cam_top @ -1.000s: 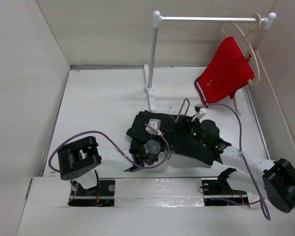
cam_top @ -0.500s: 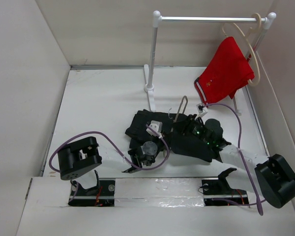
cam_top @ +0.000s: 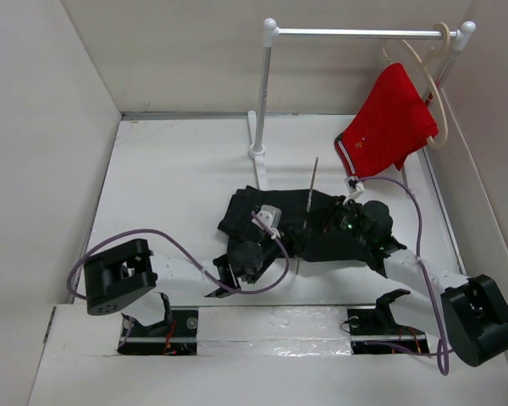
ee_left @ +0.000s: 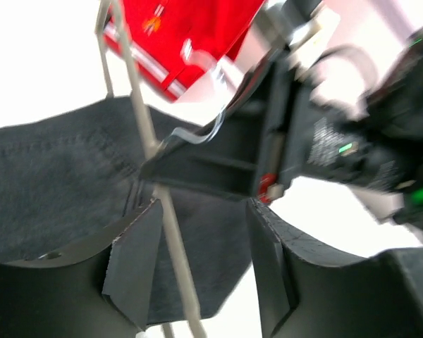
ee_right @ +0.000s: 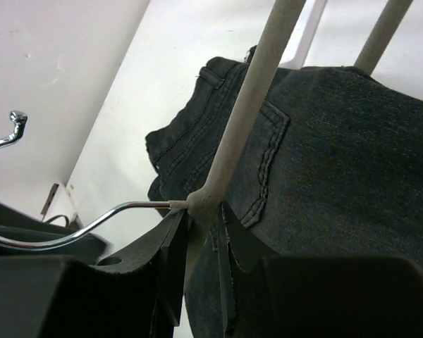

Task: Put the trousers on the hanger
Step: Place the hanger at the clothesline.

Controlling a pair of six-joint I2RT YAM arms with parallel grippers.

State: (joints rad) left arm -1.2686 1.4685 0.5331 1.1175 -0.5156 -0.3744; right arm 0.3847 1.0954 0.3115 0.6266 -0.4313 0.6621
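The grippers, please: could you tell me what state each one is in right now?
Left gripper: open, the hanger wire running loose between its jaws.
Right gripper: closed on the hanger's neck.

Top external: fixed, high above and behind the hanger (cam_top: 311,182), tilted down over the whole bench (cam_top: 169,161); far from the hanger. Left wrist: right beside the hanger's bar, facing across it toward the right arm; very close. Right wrist: at the hanger's hook end, facing along its bars; very close. All three views share the hanger and the trousers (cam_top: 245,216) by it.
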